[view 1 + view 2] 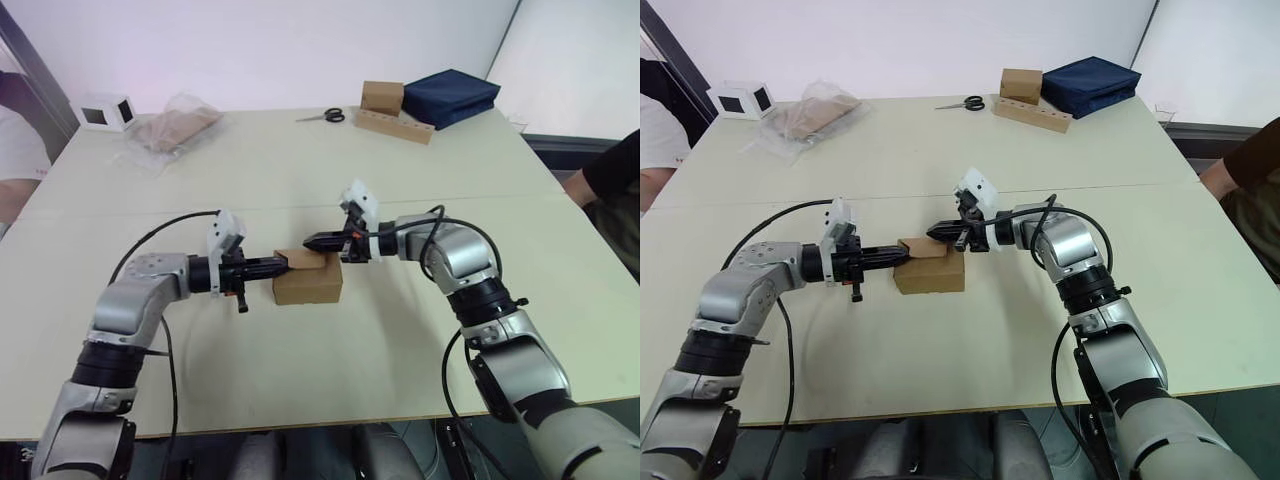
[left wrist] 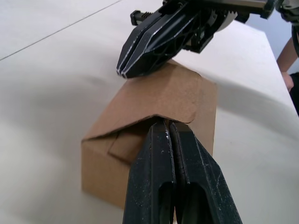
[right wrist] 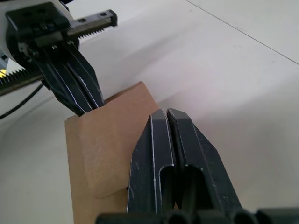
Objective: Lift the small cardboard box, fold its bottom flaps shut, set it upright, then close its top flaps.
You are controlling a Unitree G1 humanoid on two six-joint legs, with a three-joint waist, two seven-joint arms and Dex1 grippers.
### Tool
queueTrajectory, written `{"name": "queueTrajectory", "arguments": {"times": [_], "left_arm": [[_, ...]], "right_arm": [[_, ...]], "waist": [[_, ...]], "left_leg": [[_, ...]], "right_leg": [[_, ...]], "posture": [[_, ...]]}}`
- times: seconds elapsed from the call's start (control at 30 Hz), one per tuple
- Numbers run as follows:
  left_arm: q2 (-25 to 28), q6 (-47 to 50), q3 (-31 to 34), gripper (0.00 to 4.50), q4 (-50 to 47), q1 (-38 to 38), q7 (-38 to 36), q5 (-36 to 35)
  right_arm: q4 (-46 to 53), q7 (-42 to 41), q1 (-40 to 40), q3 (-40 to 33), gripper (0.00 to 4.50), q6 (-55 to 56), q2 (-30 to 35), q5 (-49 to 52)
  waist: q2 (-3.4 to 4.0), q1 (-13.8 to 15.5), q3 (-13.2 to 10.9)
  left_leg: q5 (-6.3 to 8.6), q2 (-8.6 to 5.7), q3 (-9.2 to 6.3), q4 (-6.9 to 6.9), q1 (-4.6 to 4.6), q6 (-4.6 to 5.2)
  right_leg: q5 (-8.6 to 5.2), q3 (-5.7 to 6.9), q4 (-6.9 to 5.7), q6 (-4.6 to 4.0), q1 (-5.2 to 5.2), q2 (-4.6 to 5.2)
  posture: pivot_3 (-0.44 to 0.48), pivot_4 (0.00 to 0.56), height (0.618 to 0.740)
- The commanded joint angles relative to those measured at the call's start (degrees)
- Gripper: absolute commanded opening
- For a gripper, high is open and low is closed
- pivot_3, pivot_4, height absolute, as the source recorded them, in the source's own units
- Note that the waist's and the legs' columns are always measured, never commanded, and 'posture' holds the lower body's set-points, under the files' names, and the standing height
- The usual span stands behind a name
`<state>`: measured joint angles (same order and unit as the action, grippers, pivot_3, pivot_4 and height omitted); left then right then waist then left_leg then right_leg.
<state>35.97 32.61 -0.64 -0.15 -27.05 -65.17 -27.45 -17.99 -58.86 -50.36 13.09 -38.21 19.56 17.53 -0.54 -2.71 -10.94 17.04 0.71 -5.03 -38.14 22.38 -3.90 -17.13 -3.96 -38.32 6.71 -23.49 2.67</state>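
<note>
- The small cardboard box (image 1: 308, 282) sits mid-table between my arms.
- My left gripper (image 1: 283, 263), clenched empty, presses its top flap.
- My right gripper (image 1: 309, 241), clenched empty, touches the flap's far edge.

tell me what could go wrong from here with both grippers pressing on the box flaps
The top flap of the small cardboard box looks bowed, not flat; it may spring back open once the shut right gripper lifts.

The shut left gripper is tucked under that flap's edge; pulling out could drag it up.

Pushed from opposite sides, the light box could slide on the table.
</note>
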Motion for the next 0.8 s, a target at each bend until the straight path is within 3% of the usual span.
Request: {"name": "queueTrajectory", "arguments": {"times": [0.03, 0.33, 0.67, 0.8], "left_arm": [[2.98, 0.43, 3.55, 0.08, -2.76, 0.45, -0.97, -2.10], [1.99, 1.55, 4.43, 0.08, 2.11, -6.71, -0.29, -4.06], [-4.97, -6.62, -2.98, 0.08, 15.47, -13.31, -1.47, 3.73], [-6.81, -9.38, -4.39, 0.08, 19.17, -14.75, -2.51, 5.62]], "right_arm": [[1.46, -0.03, 0.02, -0.31, 0.00, 1.21, 0.04, -0.43], [2.97, 0.45, 0.53, -0.90, 0.00, 1.34, 0.06, -0.31], [9.28, 2.10, 1.98, -2.33, 0.00, -1.44, 1.12, 1.03], [16.56, 3.38, 3.81, -3.40, 0.00, -5.05, 2.34, 2.87]], "waist": [[0.00, 0.00, 0.00], [0.00, 0.10, -0.01], [0.00, -0.04, -0.01], [0.00, 0.07, -0.01]], "left_leg": [[0.00, 0.00, 0.00, 0.00, 0.00, 0.00], [0.00, -0.01, 0.00, -0.01, 0.01, -0.01], [-0.05, -0.01, 0.01, 0.01, 0.02, -0.09], [-0.13, -0.01, 0.01, 0.02, 0.04, -0.23]], "right_leg": [[0.00, 0.00, 0.00, 0.00, 0.00, 0.00], [0.00, 0.01, 0.01, 0.00, 0.02, 0.01], [0.00, 0.00, 0.01, 0.00, -0.02, -0.01], [0.00, 0.00, 0.01, 0.00, -0.05, -0.01]], "posture": [[0.000, 0.150, 0.740], [0.000, 0.150, 0.740], [0.000, 0.150, 0.740], [0.000, 0.150, 0.740]]}}
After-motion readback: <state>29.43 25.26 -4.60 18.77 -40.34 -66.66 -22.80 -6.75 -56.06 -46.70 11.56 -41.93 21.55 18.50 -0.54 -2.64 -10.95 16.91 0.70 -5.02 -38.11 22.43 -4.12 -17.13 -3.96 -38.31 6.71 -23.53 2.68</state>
